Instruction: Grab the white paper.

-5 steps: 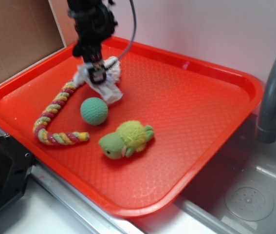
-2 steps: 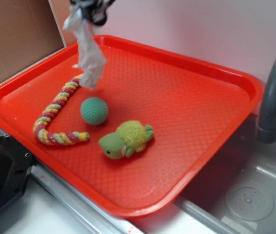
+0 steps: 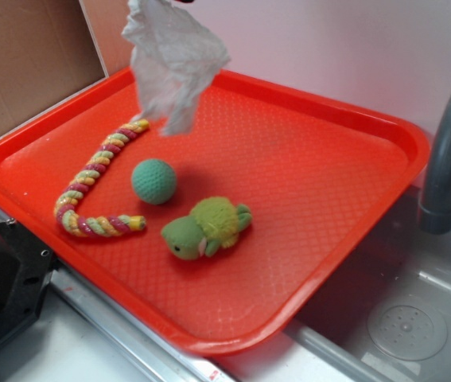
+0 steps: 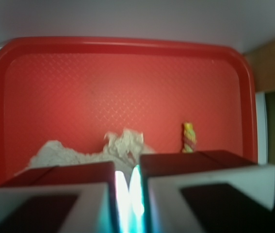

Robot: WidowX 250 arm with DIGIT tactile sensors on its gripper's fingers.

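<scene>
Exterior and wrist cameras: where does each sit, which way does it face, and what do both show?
Exterior: off the arm, above the tray's front corner, looking down across the red plastic tray, the green ball, the green plush toy and the braided rope; only a fingertip and the robot's black base show, and the rest of the hand is out of frame at the top.
Wrist: on the arm just behind the hand, looking down past its closed fingers at the tray.
Shared: the crumpled white paper hanging clear, the tray, and one rope end.
</scene>
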